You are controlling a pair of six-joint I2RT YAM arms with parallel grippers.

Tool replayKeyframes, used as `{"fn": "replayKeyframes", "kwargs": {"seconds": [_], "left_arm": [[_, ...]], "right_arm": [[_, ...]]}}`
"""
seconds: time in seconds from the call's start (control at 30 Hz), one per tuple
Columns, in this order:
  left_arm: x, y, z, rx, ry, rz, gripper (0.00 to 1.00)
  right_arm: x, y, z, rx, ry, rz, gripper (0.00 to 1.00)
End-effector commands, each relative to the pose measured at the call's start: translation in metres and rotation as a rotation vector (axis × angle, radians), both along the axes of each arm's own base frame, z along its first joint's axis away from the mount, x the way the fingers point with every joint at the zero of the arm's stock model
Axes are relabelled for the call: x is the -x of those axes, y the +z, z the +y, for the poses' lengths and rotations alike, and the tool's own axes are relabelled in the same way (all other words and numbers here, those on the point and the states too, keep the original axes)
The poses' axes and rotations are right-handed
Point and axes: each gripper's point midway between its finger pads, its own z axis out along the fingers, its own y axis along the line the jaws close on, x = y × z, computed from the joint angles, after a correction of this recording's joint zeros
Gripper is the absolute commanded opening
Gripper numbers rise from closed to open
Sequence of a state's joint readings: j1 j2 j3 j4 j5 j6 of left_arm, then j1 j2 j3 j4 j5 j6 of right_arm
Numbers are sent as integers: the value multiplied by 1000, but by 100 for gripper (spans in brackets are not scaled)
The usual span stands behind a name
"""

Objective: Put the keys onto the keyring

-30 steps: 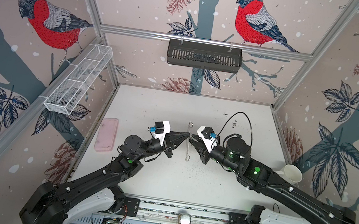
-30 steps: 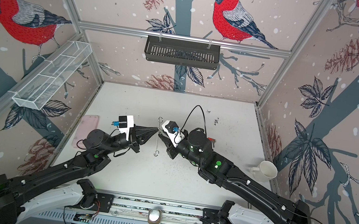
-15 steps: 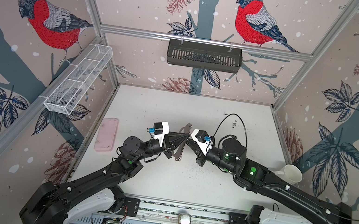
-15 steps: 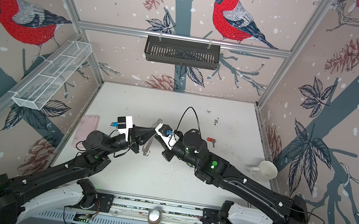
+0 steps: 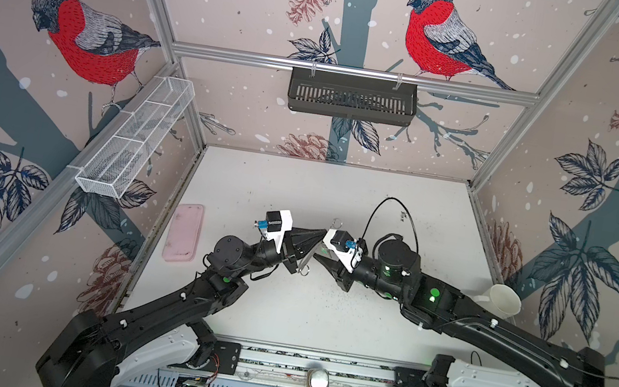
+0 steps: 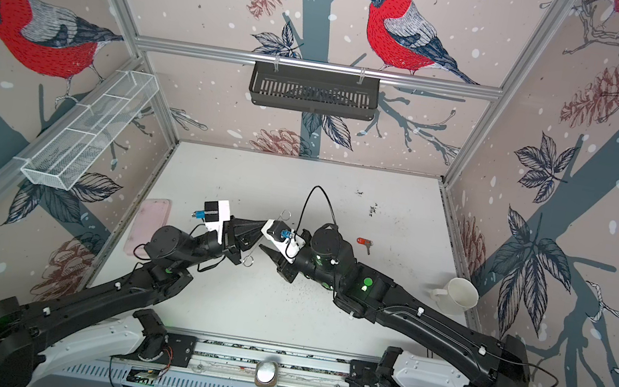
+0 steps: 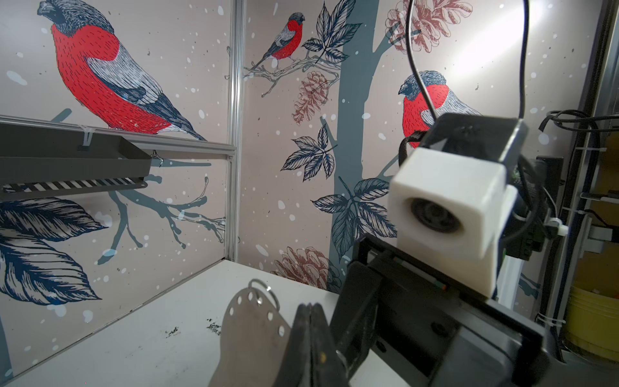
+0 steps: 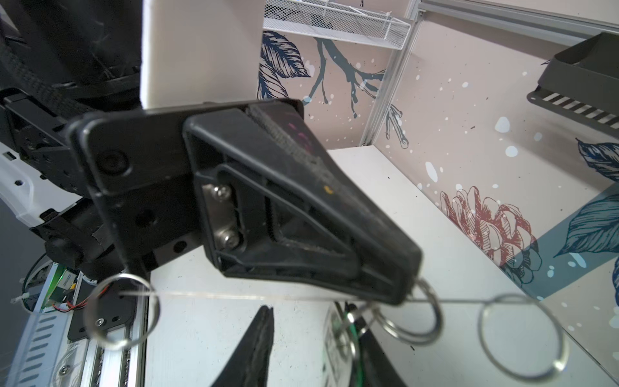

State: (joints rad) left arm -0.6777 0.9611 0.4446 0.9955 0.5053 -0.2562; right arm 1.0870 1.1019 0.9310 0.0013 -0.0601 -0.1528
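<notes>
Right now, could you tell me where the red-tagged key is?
In a top view the red-tagged key lies on the table, right of centre, close beside the right arm, with the white mug farther right.

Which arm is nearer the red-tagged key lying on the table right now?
Right. The red-tagged key, seen in a top view, lies close behind the right arm, beside its wrist joint and apart from it. The left arm is across the middle, farther off.
</notes>
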Motion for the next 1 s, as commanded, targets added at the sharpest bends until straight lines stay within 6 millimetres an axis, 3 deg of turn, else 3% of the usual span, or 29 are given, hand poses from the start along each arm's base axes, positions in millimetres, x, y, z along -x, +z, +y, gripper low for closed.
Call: {"fn": "replayKeyframes", "kwargs": {"seconds": [0.0,0.3,0.43,0.63,0.97], "left_arm": [[8,13,4,48,-14,-52,0],[10,14,5,55,-15,-60,0],[11,14,5,55,-23,-62,0],[14,14,4,56,-38,-65,0],[17,13,4,54,-52,-65,0]], "right_arm": [[-1,7,-9,-19,-26,-17,42],[1,34,-43,-119,-52,-44,45],[2,48,-51,-183,-28,-50,37],[-5,49,-45,-204,15,-21,22],[-2,43,-27,-207,112,11,17]]}}
